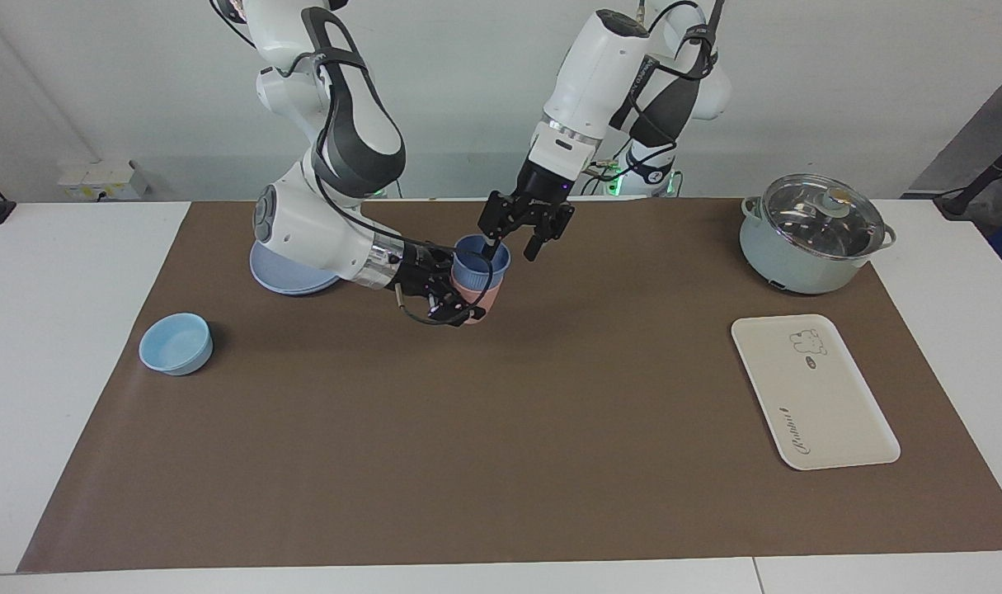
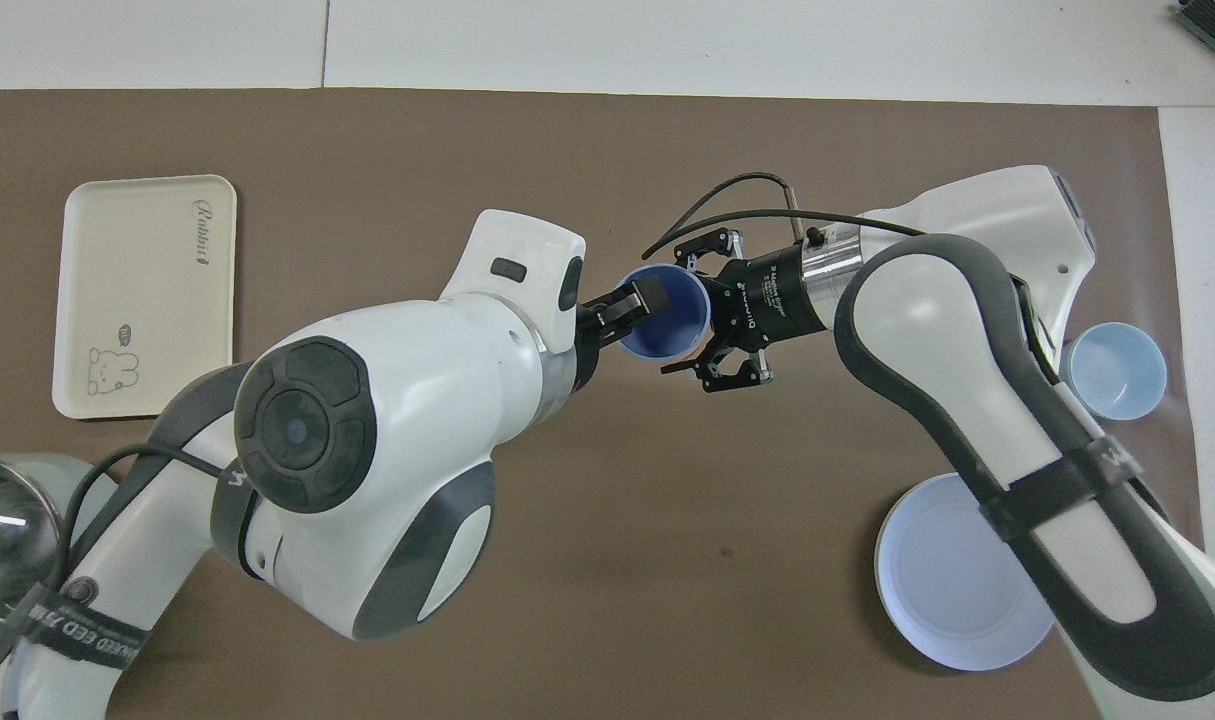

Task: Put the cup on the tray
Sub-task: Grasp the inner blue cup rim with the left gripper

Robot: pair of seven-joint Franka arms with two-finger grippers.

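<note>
While the cup (image 1: 482, 259) (image 2: 665, 312) is sitting nested in a salmon-pink tumbler (image 1: 478, 304), both grippers are meeting at it.
The right gripper (image 1: 455, 297) (image 2: 712, 330) is clamping the pink tumbler from the side; the left gripper (image 1: 513, 245) (image 2: 632, 305) is standing with fingers apart, one dipping inside the cup's rim. The tray (image 1: 814, 391) (image 2: 149, 294) is lying well apart on the brown mat (image 1: 501, 462) (image 2: 607, 150) covering the white table (image 1: 55, 346), near a lidded pot (image 1: 814, 235).

Two arms; two nested tumblers, one blue cup (image 1: 482, 257) in one pink tumbler (image 1: 477, 302); one tray (image 1: 813, 390), bowl (image 1: 176, 343), plate (image 1: 290, 276), lidded pot (image 1: 814, 235).
</note>
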